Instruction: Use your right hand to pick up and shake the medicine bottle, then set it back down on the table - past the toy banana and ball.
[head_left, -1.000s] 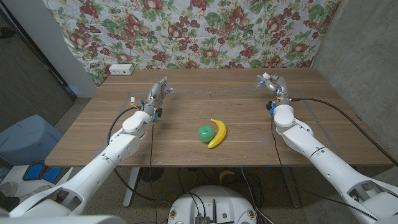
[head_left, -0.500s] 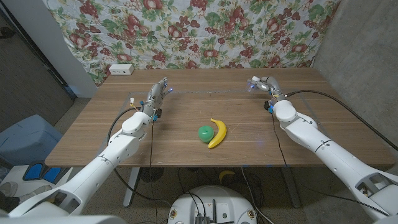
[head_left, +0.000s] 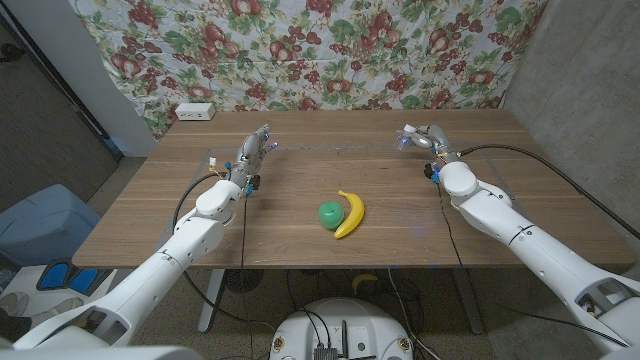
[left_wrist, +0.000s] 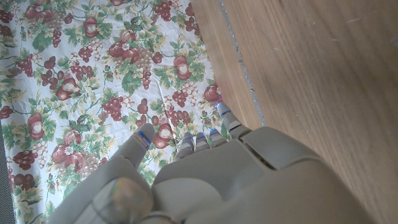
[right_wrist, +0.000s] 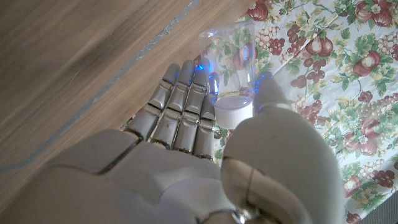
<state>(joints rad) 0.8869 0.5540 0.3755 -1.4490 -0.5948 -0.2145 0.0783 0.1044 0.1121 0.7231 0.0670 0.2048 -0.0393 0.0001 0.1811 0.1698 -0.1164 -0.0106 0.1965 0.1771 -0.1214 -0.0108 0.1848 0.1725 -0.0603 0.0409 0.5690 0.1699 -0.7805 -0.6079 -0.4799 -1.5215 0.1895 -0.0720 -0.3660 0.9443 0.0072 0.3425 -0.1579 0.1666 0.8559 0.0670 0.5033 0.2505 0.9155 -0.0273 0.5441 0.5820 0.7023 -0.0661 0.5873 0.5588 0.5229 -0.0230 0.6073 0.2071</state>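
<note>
My right hand is over the far right part of the table and grips the medicine bottle. In the right wrist view the bottle is clear with a white cap, held between the thumb and the fingers of my right hand. Whether the bottle touches the wood I cannot tell. The toy banana and the green ball lie side by side at the table's middle, nearer to me than the bottle. My left hand stays at the far left with its fingers straight and apart, holding nothing; the left wrist view shows this hand from behind.
A white power strip sits at the table's far left corner. A floral cloth hangs behind the table's far edge. A black cable trails over the right side of the table. Bare wood lies around the banana and ball.
My right hand has moved a little to the left with the bottle and then nearly stopped. The left arm, banana and ball have not moved.
</note>
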